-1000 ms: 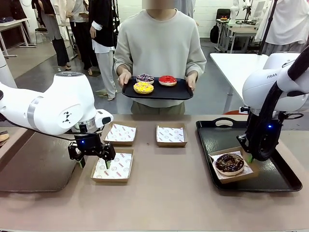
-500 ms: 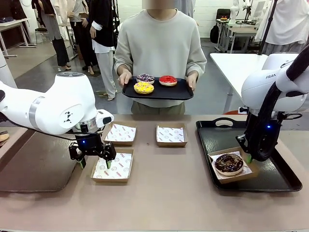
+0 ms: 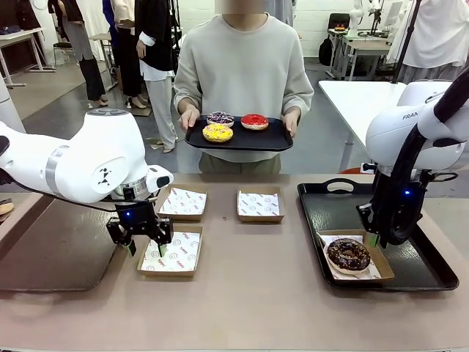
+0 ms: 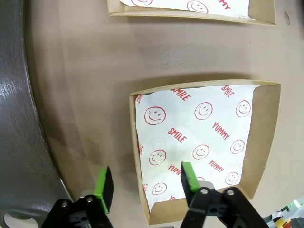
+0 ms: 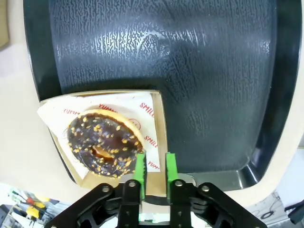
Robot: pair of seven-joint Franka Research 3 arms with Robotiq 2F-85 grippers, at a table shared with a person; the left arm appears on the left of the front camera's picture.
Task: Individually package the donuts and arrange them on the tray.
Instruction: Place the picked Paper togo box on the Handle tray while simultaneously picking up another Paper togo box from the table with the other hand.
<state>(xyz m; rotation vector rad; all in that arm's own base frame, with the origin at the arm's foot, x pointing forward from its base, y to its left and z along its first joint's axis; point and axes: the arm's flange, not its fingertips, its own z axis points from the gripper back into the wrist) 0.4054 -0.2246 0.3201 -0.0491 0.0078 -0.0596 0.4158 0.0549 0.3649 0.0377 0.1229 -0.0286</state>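
Donuts (image 3: 218, 133) on person's tray (image 3: 264, 139) beyond boxes (image 3: 259, 204)

The brown table (image 3: 249, 293) bears three paper-lined boxes (image 3: 260, 218) and a black tray (image 3: 330, 209).

The chocolate donut (image 3: 349, 254), flecked with sprinkles, lies flat in a paper-lined box (image 3: 383, 264) on the black tray (image 3: 337, 209) to my right. The yellow donut (image 3: 218, 133), red donut (image 3: 254, 122) and white-sprinkled purple donut (image 3: 220, 118) sit clustered on the far tray (image 3: 253, 141).

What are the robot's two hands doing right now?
Left gripper: closing, fingers straddling the empty box's wall.
Right gripper: slightly open around the wall of the tray box holding the chocolate donut.
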